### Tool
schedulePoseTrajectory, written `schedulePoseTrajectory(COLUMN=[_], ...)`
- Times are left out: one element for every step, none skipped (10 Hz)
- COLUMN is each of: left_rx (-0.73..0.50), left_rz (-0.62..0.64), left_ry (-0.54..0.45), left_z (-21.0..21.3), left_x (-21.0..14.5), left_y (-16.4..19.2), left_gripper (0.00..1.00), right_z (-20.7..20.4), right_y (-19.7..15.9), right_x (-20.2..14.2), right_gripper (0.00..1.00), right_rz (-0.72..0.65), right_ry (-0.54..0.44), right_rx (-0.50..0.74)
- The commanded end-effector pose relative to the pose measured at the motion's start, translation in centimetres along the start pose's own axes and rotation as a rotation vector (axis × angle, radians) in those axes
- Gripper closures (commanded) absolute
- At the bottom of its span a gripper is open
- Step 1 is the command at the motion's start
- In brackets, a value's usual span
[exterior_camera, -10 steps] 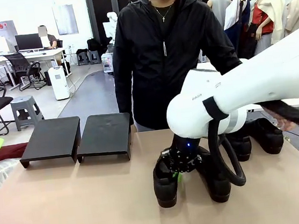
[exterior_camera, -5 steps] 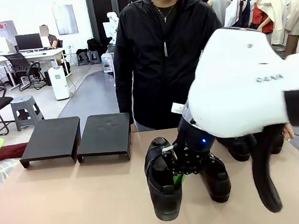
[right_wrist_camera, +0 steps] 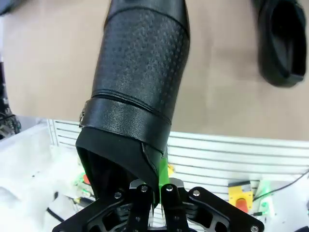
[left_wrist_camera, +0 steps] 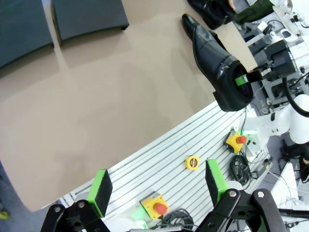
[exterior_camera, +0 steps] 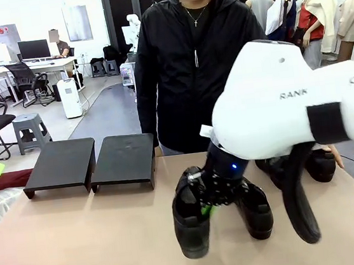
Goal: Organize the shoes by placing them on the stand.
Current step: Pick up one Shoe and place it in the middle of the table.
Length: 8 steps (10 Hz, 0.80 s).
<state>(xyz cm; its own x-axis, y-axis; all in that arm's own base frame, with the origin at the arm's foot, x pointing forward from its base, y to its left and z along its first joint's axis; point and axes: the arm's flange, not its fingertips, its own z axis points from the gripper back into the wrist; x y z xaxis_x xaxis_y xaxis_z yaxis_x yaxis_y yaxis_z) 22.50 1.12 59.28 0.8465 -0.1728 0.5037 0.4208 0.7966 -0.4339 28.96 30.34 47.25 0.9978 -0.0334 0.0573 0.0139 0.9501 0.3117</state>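
Note:
My right gripper [exterior_camera: 206, 207] is shut on the heel rim of one black shoe [exterior_camera: 191, 223] and holds it off the table, near the front middle. In the right wrist view the green pads [right_wrist_camera: 162, 175] pinch the shoe's [right_wrist_camera: 140, 92] collar. A second shoe [exterior_camera: 256, 210] stands on the table just right of it, and two more shoes [exterior_camera: 321, 164] lie at the back right. The stand's two black units [exterior_camera: 61, 163] [exterior_camera: 124, 159] sit bare at the back left. My left gripper [left_wrist_camera: 157, 186] hangs open high above the table's near edge, holding nothing.
A person in a black jacket [exterior_camera: 194, 60] stands at the far side, one hand [exterior_camera: 338, 152] by the back shoes. The big white right arm [exterior_camera: 302, 105] hides part of the right half of the front view. A slotted metal rail with yellow button boxes [left_wrist_camera: 236, 140] borders the tabletop.
My right gripper has lifted the shoe off the table, away from its neighbour and toward the camera. The arm has swung up closer to the camera. The left gripper has stayed still.

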Motion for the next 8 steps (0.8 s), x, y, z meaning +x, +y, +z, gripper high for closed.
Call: schedulePoseTrajectory(left_rx=[-0.022,-0.022,-0.022,-0.022,-0.022,-0.022,-0.022,-0.022], left_rz=[-0.017,-0.017,-0.017,-0.017,-0.017,-0.017,-0.017,-0.017], left_ry=[-0.002,-0.002,-0.002,-0.002,-0.002,-0.002,-0.002,-0.002], left_z=[0.2,0.2,0.2,0.2,0.2,0.2,0.2,0.2], left_x=[0.0,0.0,0.0,0.0,0.0,0.0,0.0,0.0], left_y=[0.2,0.2,0.2,0.2,0.2,0.2,0.2,0.2], left_gripper=[0.00,0.00,0.00,0.00,0.00,0.00,0.00,0.00], right_z=[0.3,0.0,-0.6,-1.2,-2.2,-4.3,-6.7,-9.4], right_y=[6.2,8.6,10.1,10.8,11.7,13.3,14.9,16.3], right_x=[4.3,5.9,7.0,7.4,7.5,7.2,6.9,6.8], right_gripper=[1.00,1.00,1.00,1.00,1.00,1.00,1.00,1.00], right_rz=[0.101,0.146,0.165,0.183,0.191,0.256,0.267,0.194], right_ry=[-0.086,-0.071,-0.046,-0.033,-0.008,0.048,0.108,0.119], right_rx=[0.052,0.010,-0.016,-0.019,0.012,0.020,0.015,-0.042])
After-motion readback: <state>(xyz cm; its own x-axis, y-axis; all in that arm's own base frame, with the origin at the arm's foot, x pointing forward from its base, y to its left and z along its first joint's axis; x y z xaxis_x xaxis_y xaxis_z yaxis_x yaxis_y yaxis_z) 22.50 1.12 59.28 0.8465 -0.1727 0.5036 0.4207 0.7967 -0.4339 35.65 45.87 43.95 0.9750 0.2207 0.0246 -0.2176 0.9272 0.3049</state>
